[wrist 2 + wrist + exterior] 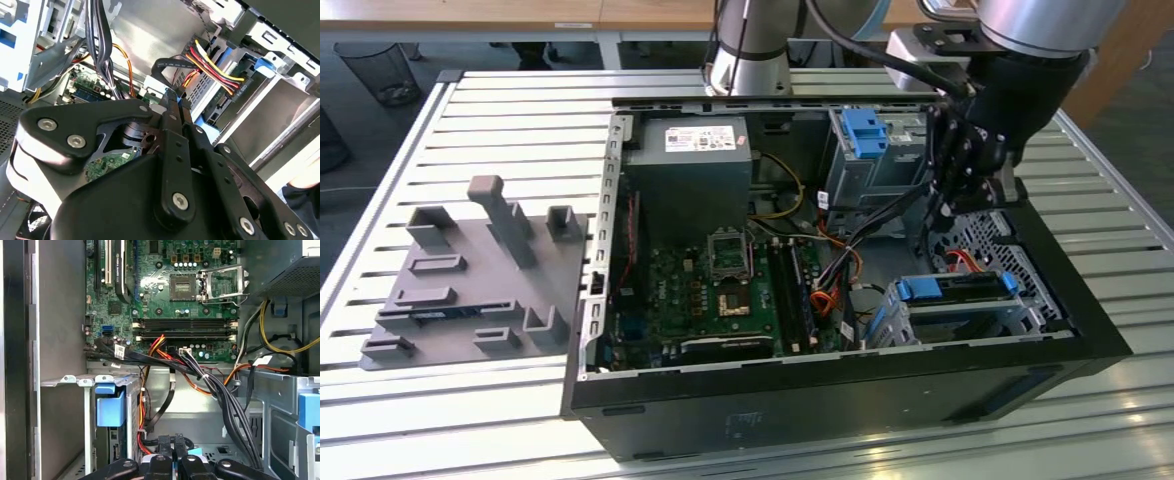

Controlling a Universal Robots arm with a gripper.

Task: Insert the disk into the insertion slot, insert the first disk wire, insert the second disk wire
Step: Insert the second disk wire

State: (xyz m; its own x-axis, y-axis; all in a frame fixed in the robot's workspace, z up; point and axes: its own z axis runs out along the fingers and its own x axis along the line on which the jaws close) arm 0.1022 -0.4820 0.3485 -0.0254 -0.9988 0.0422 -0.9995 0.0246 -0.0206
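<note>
1 disk (958,288) in 1 insertion slot (961,318)

The tool (970,165) hangs inside the open computer case (827,380), near the wall on the exterior view's right. Black cables (887,210) stretch across just beside it. The tall grey cage (874,155) blocks one side, and the disk (958,290) in its slot (961,318) blocks the other. Above the green board (720,290) there is open room.
</note>
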